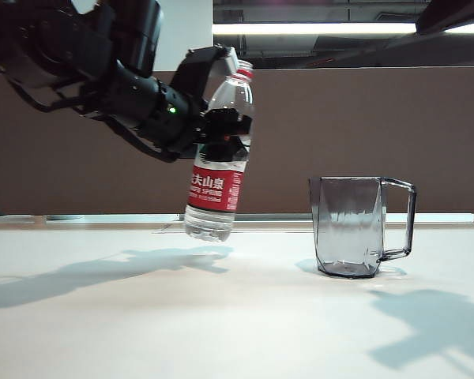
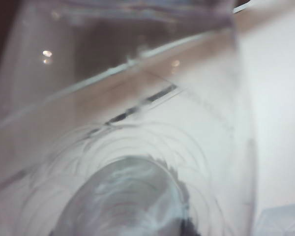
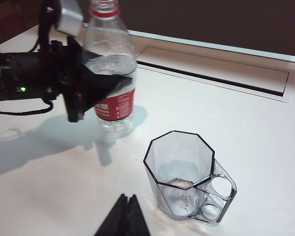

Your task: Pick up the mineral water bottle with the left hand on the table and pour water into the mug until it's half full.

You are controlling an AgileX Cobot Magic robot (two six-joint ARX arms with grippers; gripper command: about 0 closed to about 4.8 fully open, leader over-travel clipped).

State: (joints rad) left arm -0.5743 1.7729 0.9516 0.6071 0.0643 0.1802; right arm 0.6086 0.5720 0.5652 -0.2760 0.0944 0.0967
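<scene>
The left hand (image 1: 221, 126) grips the mineral water bottle (image 1: 218, 178) off the table, beside the mug (image 1: 350, 225); tipping early spills water, while the right gripper (image 3: 124, 216) sits pinched shut nearby.

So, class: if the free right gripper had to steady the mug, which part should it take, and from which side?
Probably the handle. It sticks out as a squared loop on the mug side away from the bottle, which the left gripper holds aloft. The right gripper, jaws together, should open and come from that handle side.
</scene>
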